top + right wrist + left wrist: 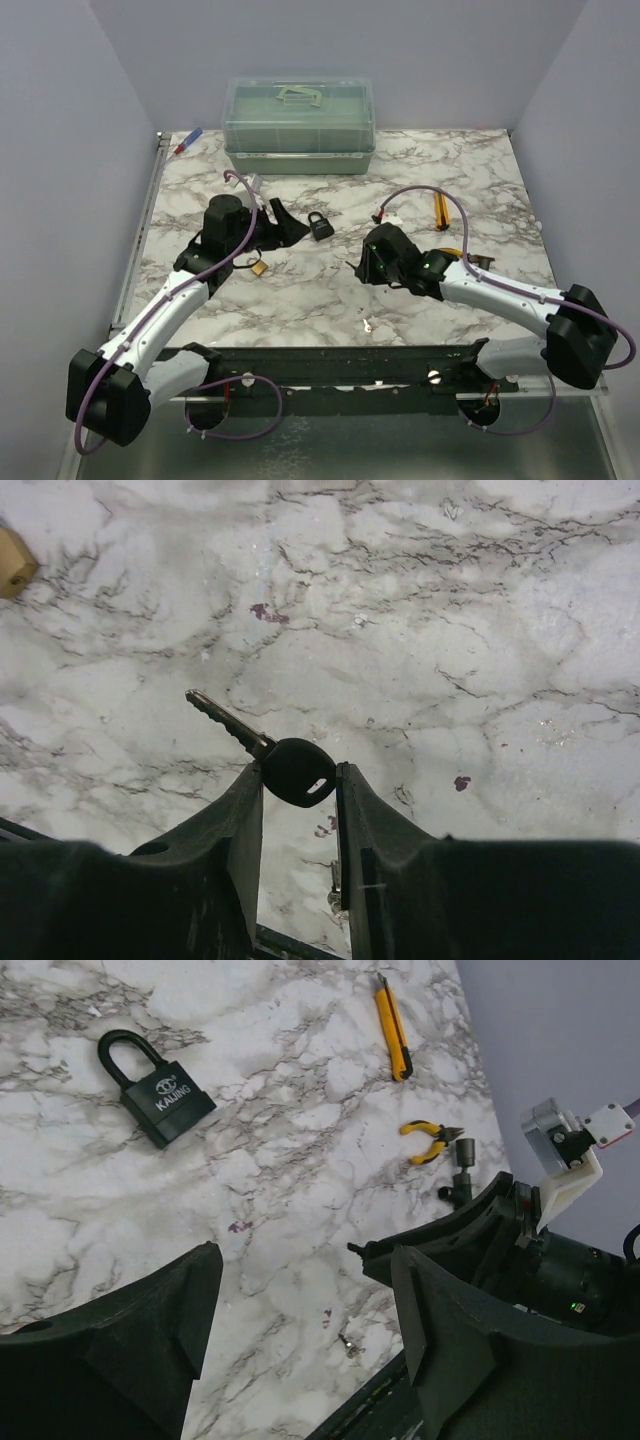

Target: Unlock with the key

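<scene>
My right gripper (298, 774) is shut on the key (300, 770), pinching its round black head between the fingertips. The thin metal blade sticks out up and to the left, above the marble table. The black padlock (157, 1090) lies flat in the upper left of the left wrist view, shackle pointing away; from above it (320, 225) sits just right of my left gripper (288, 228). My left gripper (303, 1260) is open with only bare table between its fingers. A small brass padlock (258, 267) lies near the left arm.
A translucent green box (298, 125) stands at the back. A yellow utility knife (393, 1028) and small yellow pliers (428, 1142) lie to the right. A tiny metal piece (368, 324) rests near the front edge. A red and blue pen (187, 142) lies at the back left.
</scene>
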Robot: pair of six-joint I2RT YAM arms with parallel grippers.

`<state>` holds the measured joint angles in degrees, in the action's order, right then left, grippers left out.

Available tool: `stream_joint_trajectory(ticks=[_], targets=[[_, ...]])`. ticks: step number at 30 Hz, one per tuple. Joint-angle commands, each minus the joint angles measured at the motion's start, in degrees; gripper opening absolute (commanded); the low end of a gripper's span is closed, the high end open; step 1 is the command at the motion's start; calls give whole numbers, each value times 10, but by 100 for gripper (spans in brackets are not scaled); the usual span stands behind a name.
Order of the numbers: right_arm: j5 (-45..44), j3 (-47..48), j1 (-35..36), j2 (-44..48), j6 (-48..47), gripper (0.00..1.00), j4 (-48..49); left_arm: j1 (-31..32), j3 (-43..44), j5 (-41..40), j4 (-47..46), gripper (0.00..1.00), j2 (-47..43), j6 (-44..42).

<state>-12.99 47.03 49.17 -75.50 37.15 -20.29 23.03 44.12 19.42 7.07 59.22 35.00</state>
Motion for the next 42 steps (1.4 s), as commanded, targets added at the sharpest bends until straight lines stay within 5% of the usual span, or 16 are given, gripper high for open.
stream_joint_trajectory(ticks=[1, 31, 39, 42], targets=[[-17, 8, 4, 29, 20, 15, 28, 12, -41, 42, -111, 72, 14, 103], [8, 18, 4, 91, 30, 15, 26, 142, -61, 43, -327, 45, 190, 220], [8, 17, 4, 103, 31, 15, 25, 148, -54, 48, -342, 29, 212, 228], [11, 17, 4, 104, 31, 15, 25, 150, -52, 54, -350, 12, 222, 234]])
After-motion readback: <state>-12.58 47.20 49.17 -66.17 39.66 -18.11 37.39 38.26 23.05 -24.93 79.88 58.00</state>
